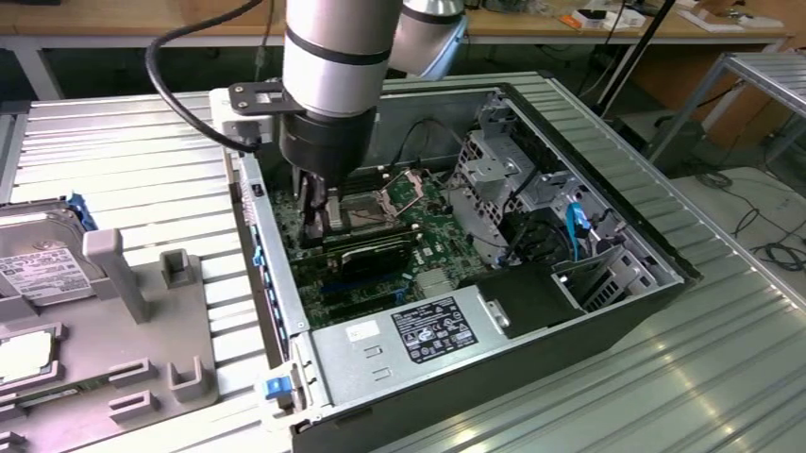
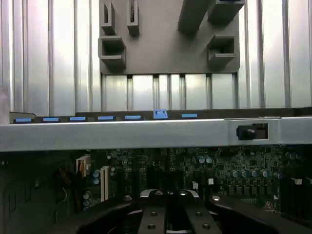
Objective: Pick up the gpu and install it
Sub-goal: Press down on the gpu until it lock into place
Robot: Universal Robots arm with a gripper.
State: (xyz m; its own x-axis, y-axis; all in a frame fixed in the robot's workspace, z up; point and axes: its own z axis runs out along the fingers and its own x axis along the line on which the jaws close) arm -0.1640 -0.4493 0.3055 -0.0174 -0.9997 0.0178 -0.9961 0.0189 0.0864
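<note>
- Gripper [image 1: 323, 209] sits low inside the open computer case [image 1: 629, 236], its fingers reaching down over the motherboard [image 1: 422, 203] close to the case wall on the exterior view's left.
- From the wrist view, the gripper [image 2: 167, 214] appears as two dark finger bodies with a narrow gap and a thin dark edge standing upright between them; whether it is clamped on something or released, I cannot tell.
- Just below the fingers in the exterior view, a long dark card, likely the gpu [image 1: 368, 253], lies across the board along the slots, its near end by the case's left wall; whether it is fully seated I cannot tell.
- Beyond the gripper, the processor socket [image 1: 377, 200] shows as a square metal frame on the green board.
- Toward the exterior view's right, the case holds metal drive cages [image 1: 511, 179] with a blue cable [image 1: 577, 226] running down beside them.
- At the near end of the case, the power supply [image 1: 403, 335] lies with a black label facing up.
- On the ribbed metal desk [image 1: 139, 160] at the exterior view's left, a grey parts holder [image 1: 151, 311] stands beside the case, and a silver hard drive [image 1: 38, 264] with a white label rests in it.
- In the wrist view, the case's metal rim [image 2: 122, 134] runs across the frame, with the grey holder [image 2: 165, 44] on the desk past it.
</note>
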